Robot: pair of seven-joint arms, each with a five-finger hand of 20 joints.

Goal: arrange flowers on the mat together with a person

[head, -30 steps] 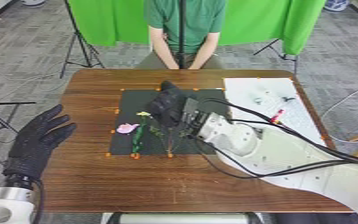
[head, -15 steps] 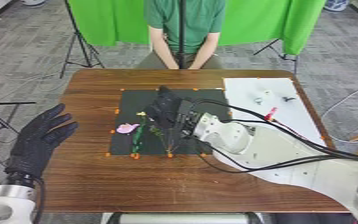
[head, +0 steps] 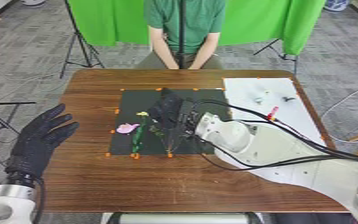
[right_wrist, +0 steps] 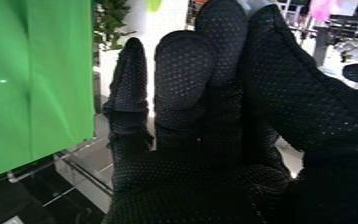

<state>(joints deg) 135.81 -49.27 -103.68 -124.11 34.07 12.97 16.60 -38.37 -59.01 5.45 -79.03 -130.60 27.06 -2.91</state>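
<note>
The right hand (head: 168, 111) is over the black mat (head: 209, 96) in the head view, its arm crossing from the right. In the right wrist view, the same hand (right_wrist: 215, 120) has long, nearly straight fingers, the thumb close beside them. Lying on the mat's left part are a pink flower (head: 127, 128) and a small yellow flower (head: 143, 114) with a green stem (head: 137, 138). Another thin stem (head: 169, 143) runs out from beneath the right hand; its upper end is hidden. The left hand (head: 42, 140) is beside the table's left edge, fingers relaxed and holding nothing.
A white sheet (head: 246, 90) lies at the table's right, with a red item (head: 274, 112), a pale item (head: 263, 95) and a dark item (head: 287, 99) on it. Orange marks line the mat. Across the table, a person's hands (head: 183, 65) rest at the far edge.
My right hand has drawn slightly nearer the robot, over the mat. Its arm has shifted too, leaving more of the white sheet in sight. The left hand has kept still.
</note>
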